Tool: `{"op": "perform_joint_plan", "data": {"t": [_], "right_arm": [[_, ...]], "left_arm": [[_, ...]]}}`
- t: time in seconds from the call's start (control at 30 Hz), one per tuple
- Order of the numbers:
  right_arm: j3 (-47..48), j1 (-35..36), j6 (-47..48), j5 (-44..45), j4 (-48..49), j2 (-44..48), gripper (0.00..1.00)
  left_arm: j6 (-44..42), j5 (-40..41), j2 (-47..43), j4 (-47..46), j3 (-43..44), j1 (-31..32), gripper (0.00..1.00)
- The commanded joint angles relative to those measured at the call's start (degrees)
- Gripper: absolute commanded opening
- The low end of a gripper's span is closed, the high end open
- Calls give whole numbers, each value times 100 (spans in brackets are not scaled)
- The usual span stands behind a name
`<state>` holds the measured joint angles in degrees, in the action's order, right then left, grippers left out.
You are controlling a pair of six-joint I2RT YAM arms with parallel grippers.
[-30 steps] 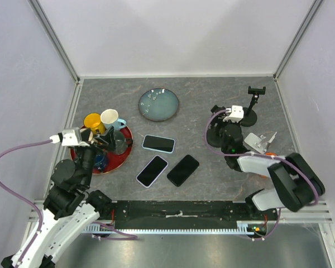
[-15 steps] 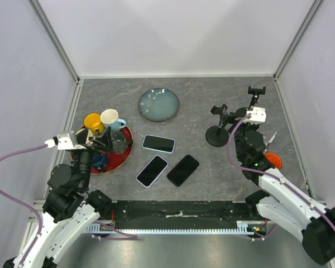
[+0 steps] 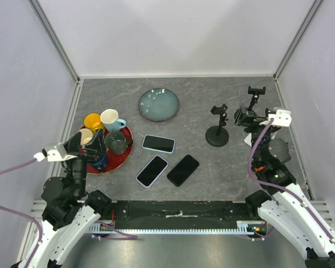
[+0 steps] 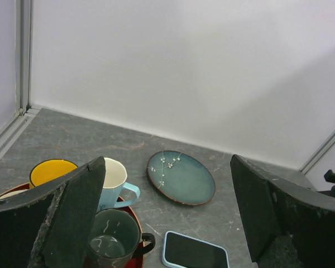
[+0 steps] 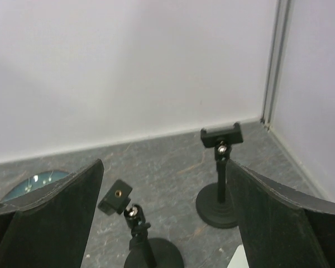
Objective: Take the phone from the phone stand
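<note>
Both arms are raised well above the table; right pincer and left pincer are spread, empty. Phone stands by the right edge stand bare; three phones lie flat toward the near edge. Likely light, rigid, slick glass: grip across the long edges.

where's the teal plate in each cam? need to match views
Top external: teal plate at the back of the table, left of centre, beyond the blue-cased phone.
Left wrist: teal plate mid-frame, right of the white cup.
Right wrist: teal plate lower left, only part showing.
Shared landmark: the back wall; its base seam runs behind the plate in all three.
</note>
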<state>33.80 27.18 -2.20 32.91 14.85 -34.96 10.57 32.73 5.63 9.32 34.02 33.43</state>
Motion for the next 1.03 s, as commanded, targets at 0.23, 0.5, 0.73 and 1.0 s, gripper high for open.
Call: {"op": "perform_joint_plan", "data": {"t": [0.23, 0.5, 0.73, 1.0], "right_arm": [[733, -20, 1546, 673, 202, 648, 98], [513, -11, 1687, 761, 387, 692, 98], [425, -20, 1723, 744, 457, 666, 98], [408, -20, 1723, 709, 457, 648, 98]], "left_arm": [[-213, 287, -747, -686, -256, -91, 100], [-222, 128, -756, -704, -273, -144, 100], [-222, 84, -730, -704, -282, -170, 99], [-239, 32, -686, -713, -273, -196, 99]]}}
